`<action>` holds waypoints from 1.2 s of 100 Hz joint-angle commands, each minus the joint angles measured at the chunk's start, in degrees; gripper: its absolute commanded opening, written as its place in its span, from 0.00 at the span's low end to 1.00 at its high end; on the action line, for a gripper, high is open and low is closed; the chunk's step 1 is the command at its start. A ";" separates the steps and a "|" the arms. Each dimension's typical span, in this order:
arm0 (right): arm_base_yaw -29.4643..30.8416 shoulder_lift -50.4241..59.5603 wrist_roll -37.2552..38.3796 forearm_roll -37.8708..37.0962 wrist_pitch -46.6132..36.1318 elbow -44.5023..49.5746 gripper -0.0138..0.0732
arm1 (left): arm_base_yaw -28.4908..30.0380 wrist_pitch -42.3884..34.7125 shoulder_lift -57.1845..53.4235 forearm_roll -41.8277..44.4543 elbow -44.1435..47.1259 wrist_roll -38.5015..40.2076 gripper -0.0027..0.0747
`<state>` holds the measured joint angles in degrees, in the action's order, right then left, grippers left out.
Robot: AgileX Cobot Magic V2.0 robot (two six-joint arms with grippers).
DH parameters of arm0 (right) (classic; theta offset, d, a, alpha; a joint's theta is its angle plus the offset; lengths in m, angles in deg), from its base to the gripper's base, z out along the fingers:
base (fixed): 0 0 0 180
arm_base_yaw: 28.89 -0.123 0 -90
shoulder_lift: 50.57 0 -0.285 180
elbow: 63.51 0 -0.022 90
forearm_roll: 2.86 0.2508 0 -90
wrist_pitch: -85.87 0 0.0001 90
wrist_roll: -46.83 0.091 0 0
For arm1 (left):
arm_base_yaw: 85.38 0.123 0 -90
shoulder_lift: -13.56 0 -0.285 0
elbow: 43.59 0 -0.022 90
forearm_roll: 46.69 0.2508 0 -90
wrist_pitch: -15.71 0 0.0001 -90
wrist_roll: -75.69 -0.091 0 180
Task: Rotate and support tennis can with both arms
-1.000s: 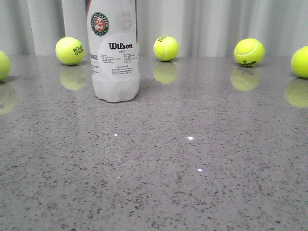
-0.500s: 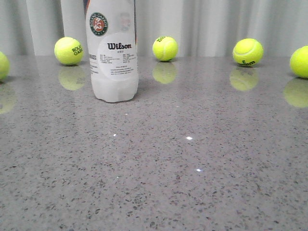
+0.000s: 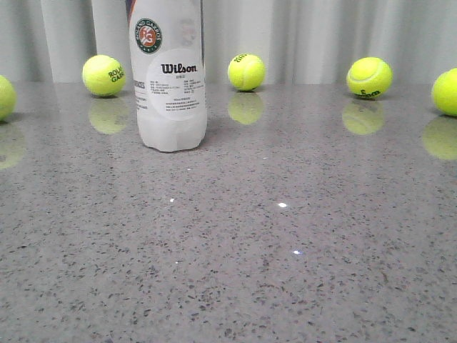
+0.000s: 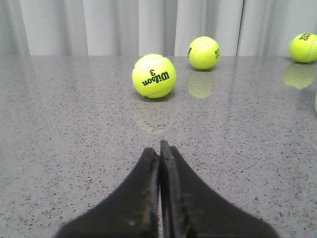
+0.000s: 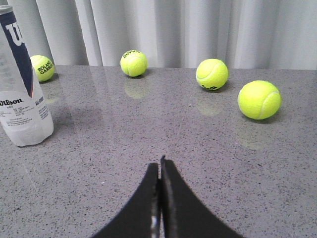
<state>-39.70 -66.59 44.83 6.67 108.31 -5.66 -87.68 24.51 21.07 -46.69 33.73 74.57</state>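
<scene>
Front view first: the tall whitish frosted plastic tennis can (image 3: 171, 78) stands upright on the grey speckled stone table (image 3: 285, 250), left of centre and toward the back. Its Wilson label and round green-red Roland Garros emblem face the camera, and its top is cut off by the frame. Yellow-green tennis balls (image 3: 246, 71) sit in a loose row along the back edge, in front of a pale pleated curtain (image 3: 314, 36). One ball sits just left of the can and a bit behind it, another is at the far left edge, the others are well apart to the right. Neither arm shows up in this view.

Left wrist view: the black matte left gripper (image 4: 159, 148) has its two fingers pressed together, nothing between them, low over bare table. A Wilson 3 ball (image 4: 154, 76) lies ahead of it, apart from the tips.

Right wrist view: the black right gripper (image 5: 159, 166) is likewise pinched closed on nothing. The can stands off to one side, well apart from the fingertips, showing its navy band here.
</scene>
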 commanded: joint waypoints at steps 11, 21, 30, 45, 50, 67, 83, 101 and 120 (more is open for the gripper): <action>0.34 -0.58 -0.07 -0.33 -4.60 -1.56 0.09 | -0.09 -4.97 -2.06 0.00 2.47 0.57 0.01; 0.34 -0.58 -0.07 -0.33 -4.60 -1.56 0.09 | -0.09 -4.97 -2.06 0.00 2.47 0.57 0.01; 0.34 -0.58 -0.07 -0.33 -4.60 -1.56 0.09 | -0.09 -4.97 -2.06 0.00 2.47 0.57 0.01; 0.34 -0.58 -0.07 -0.33 -4.60 -1.56 0.09 | -0.09 -4.97 -2.06 0.00 2.47 0.57 0.01; 0.34 -0.58 -0.07 -0.33 -4.88 -1.16 0.09 | -0.09 -4.97 -2.06 0.00 2.47 0.57 0.01; 3.14 -0.58 0.09 -0.23 -16.00 2.54 0.09 | -0.09 -4.97 -2.06 0.00 2.47 0.57 0.01; 9.84 -0.11 0.28 -6.59 -23.46 8.51 0.09 | -0.09 -4.97 -2.06 0.00 2.47 0.57 0.01; 15.91 4.04 8.03 -15.34 -26.97 15.60 0.09 | -0.09 -4.97 -2.06 0.00 2.47 0.57 0.01; 16.94 9.84 7.91 -15.61 -25.04 21.01 0.09 | -0.09 -4.97 -2.06 0.00 2.47 0.57 0.01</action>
<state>-23.03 -58.36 52.48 -7.77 86.34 15.00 -87.68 24.19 21.07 -46.69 33.73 74.63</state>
